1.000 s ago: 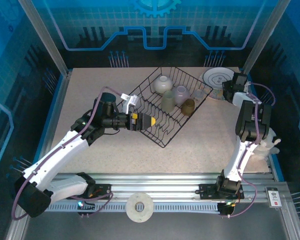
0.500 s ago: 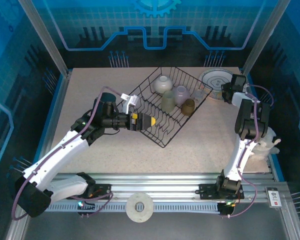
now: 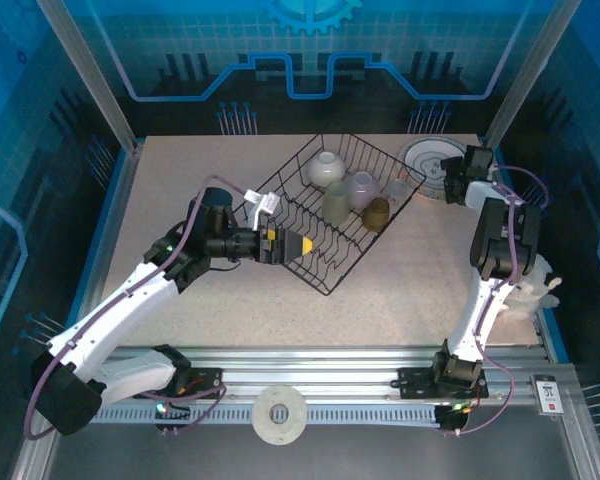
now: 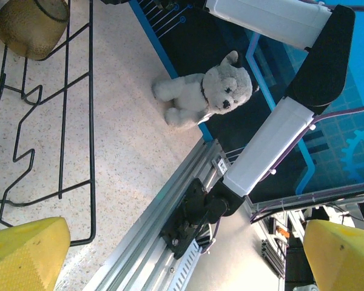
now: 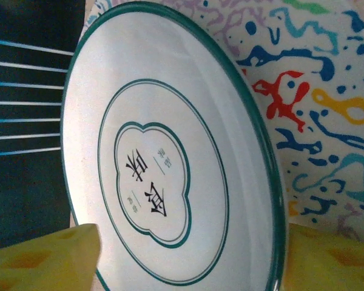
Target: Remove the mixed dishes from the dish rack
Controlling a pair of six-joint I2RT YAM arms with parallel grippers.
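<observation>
Fingers (image 4: 25, 253) of the left gripper (image 3: 298, 243) stand spread wide and empty, reaching in over the near-left side of the dish rack (image 3: 375, 240), high above its wire floor. That black wire rack sits turned cornerwise near the middle of the counter (image 3: 180, 180), towards the far side. Its far half carries a small cream bowl (image 3: 325, 168), a translucent yellowish cup (image 3: 337, 202) just near of the bowl, a pale cup (image 3: 362, 188) to their right and a small brown cup (image 3: 377, 213) nearest the right edge. The right gripper (image 3: 450, 177) is at the far-right corner of the counter, its yellow fingers (image 5: 42, 254) parted and standing either side of the near rim of a white plate with green rings (image 5: 170, 182). They are not pinching it. This plate lies on top of a squiggle-patterned plate (image 5: 327, 91), both outside the rack and just to its right. A grey stuffed toy (image 4: 203, 97) sits at the right edge of the counter, well apart from the rack.
</observation>
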